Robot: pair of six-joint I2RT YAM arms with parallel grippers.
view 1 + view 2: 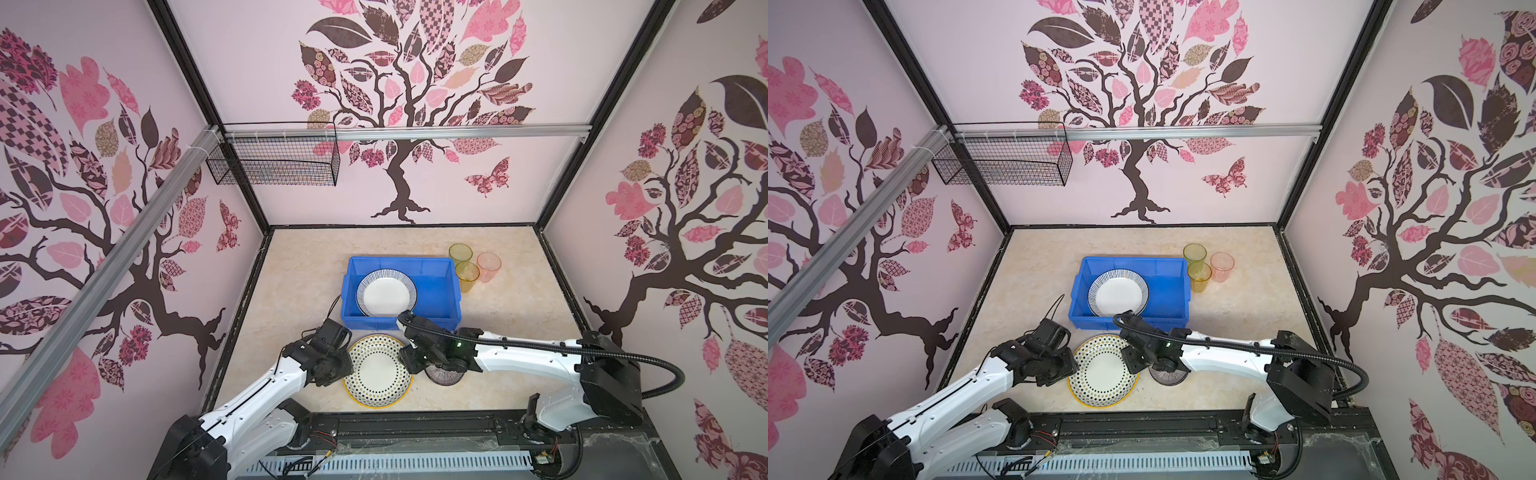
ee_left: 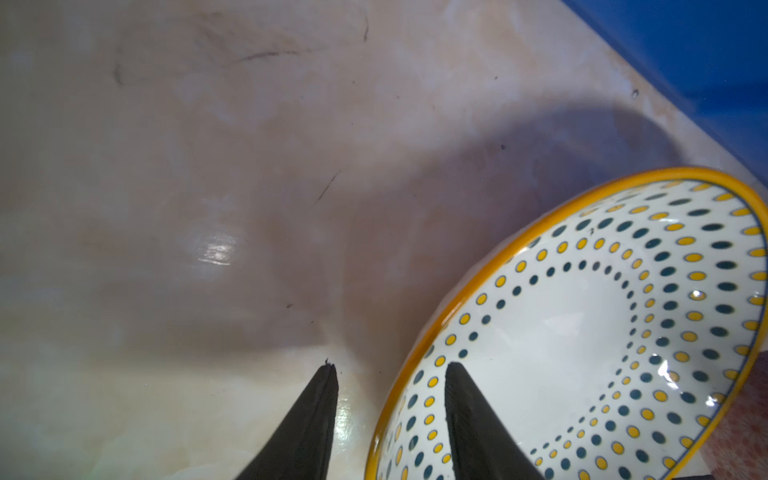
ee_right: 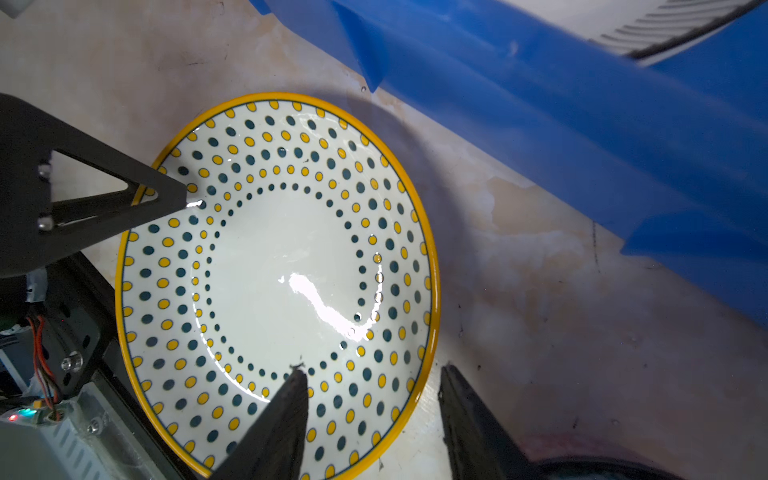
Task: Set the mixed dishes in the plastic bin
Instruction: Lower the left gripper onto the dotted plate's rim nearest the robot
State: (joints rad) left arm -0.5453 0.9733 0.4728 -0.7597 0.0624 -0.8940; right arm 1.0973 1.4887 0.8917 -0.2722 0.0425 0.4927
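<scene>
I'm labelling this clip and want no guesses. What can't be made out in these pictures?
- Dark bowl: both top views, mostly under the right arm; right wrist view cuts it at the edge.
- Left gripper jaws: top views, hidden under its wrist.
- Wire basket contents: top views, too small behind mesh.
- Striped plate, near rim: top views, behind the right arm's cable.

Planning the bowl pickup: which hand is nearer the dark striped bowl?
Right. The right hand straddles the dotted plate's rim just beside the bowl; the left hand is across the plate.
</scene>
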